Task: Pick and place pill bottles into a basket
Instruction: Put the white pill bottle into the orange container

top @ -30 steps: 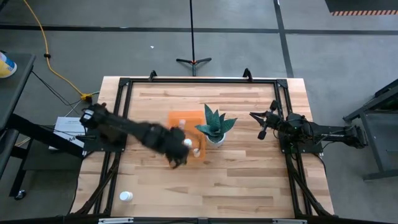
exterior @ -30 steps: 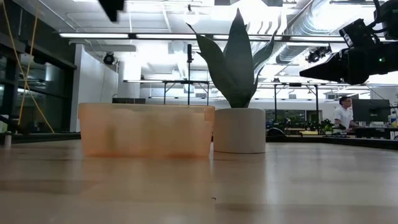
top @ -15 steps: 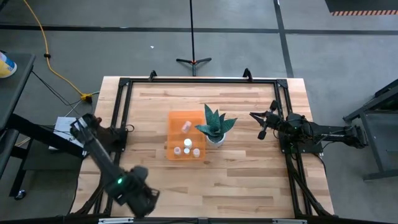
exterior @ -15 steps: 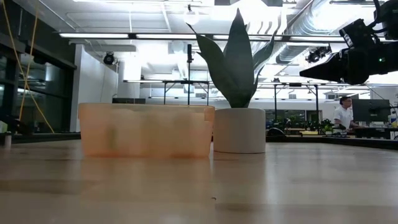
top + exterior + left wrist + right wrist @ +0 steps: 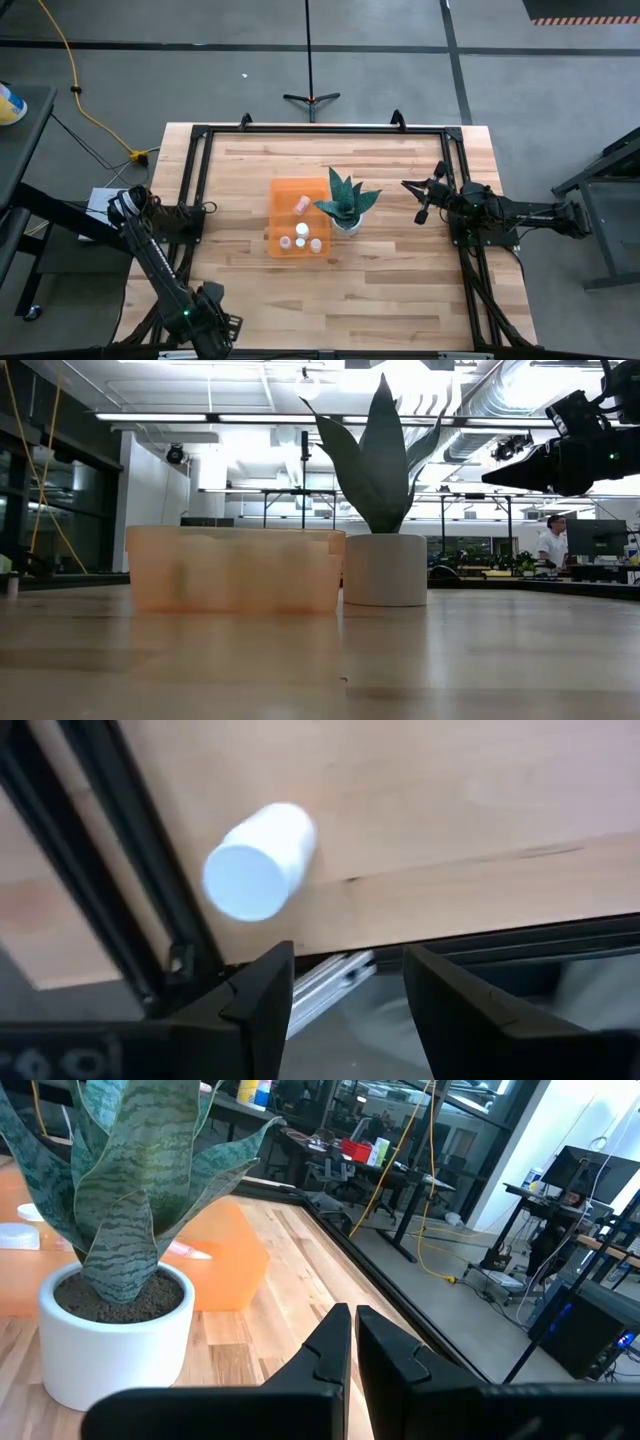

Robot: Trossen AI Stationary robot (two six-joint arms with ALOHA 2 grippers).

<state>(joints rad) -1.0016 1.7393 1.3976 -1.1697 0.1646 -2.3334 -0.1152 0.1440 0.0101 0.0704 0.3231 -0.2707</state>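
Pill bottle (image 5: 258,862) stands upright just ahead of the left gripper (image 5: 345,982), fingers parted; right gripper (image 5: 354,1342) closed.

The high camera looks straight down on the pale wooden slatted table (image 5: 400,290); the low one sits level at tabletop height (both share the translucent orange ribbed basket (image 5: 299,231) (image 5: 235,568)); wrist cameras look closely past dark fingers.

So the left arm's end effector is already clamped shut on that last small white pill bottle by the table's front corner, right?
Not quite. The left wrist view shows the left end effector open, fingers spread, with the small white capped pill bottle standing untouched on the wooden table ahead of it, near the front corner.
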